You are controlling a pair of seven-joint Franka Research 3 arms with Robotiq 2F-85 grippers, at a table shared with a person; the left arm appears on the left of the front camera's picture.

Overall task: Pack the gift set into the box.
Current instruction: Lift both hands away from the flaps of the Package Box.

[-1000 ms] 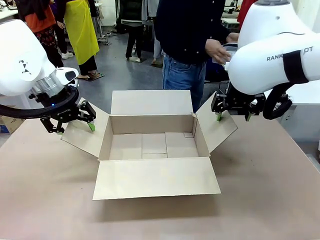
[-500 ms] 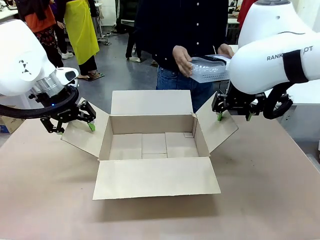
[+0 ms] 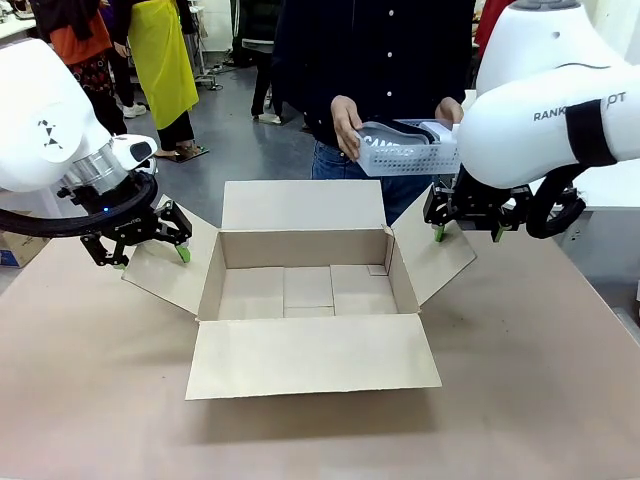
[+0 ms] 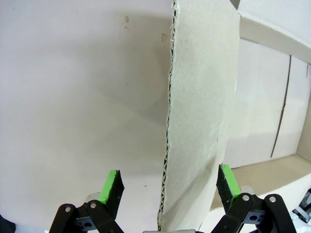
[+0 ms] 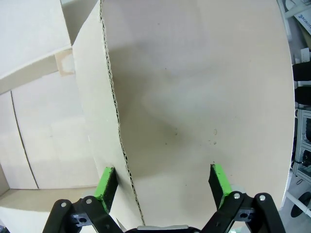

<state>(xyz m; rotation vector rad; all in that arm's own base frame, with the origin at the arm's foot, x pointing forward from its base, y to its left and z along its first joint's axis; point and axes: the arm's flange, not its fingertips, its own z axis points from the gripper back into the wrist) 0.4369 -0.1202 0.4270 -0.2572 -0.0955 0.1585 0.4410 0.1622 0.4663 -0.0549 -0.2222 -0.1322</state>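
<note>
Since half a second ago the white slotted tray (image 3: 405, 150) is sitting lower in the person's hands (image 3: 347, 125); both arms are staying put. The box (image 3: 300, 290) is lying open, empty. Left gripper (image 3: 150, 257) and right gripper (image 3: 466, 237) are each hanging wide open astride a side flap, gripping nothing, possibly bracing it. Loading is starting: the tray is hovering beyond the far flap, needing lowering inside; the right arm is crowding it.
</note>
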